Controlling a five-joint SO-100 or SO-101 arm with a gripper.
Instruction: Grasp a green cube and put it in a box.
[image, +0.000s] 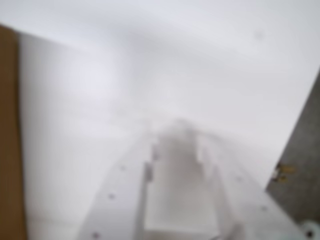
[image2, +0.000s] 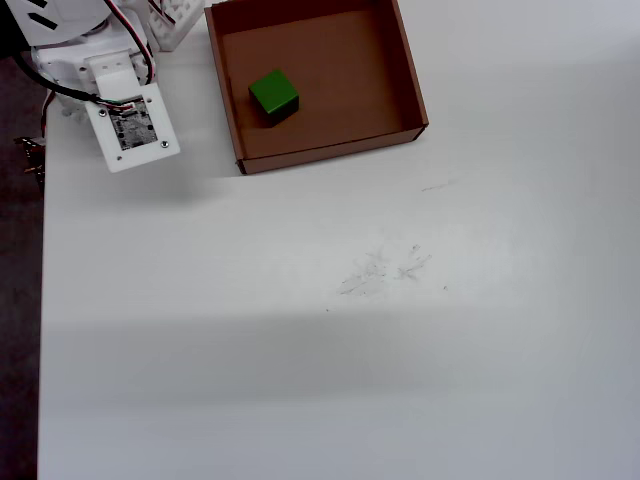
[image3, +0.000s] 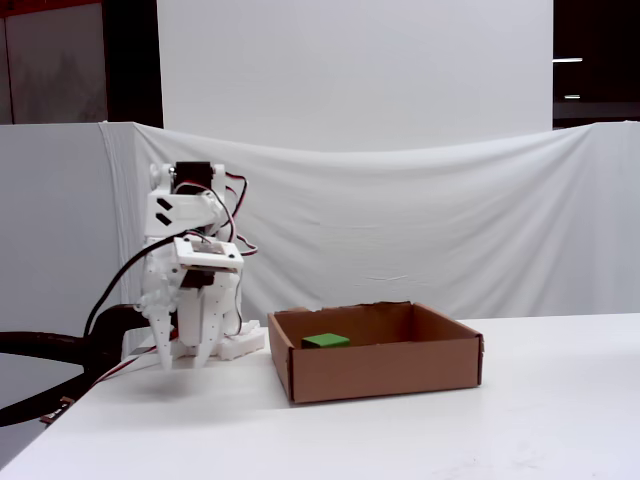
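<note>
The green cube (image2: 273, 94) lies inside the box (image2: 411, 82), on its floor toward the left wall in the overhead view; the box sits at the surface's (image2: 350, 350) top edge. The gripper (image3: 192, 362) hangs beside the box near the top-left corner, fingers close together, holding nothing

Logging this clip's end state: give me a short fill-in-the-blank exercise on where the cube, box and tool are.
1. The green cube lies inside the ____.
2. In the overhead view, the arm stands to the ____ of the box.
3. In the fixed view, the tool points ____ and holds nothing.
4. The table is ____ in colour.

Missing words: box; left; downward; white
</note>
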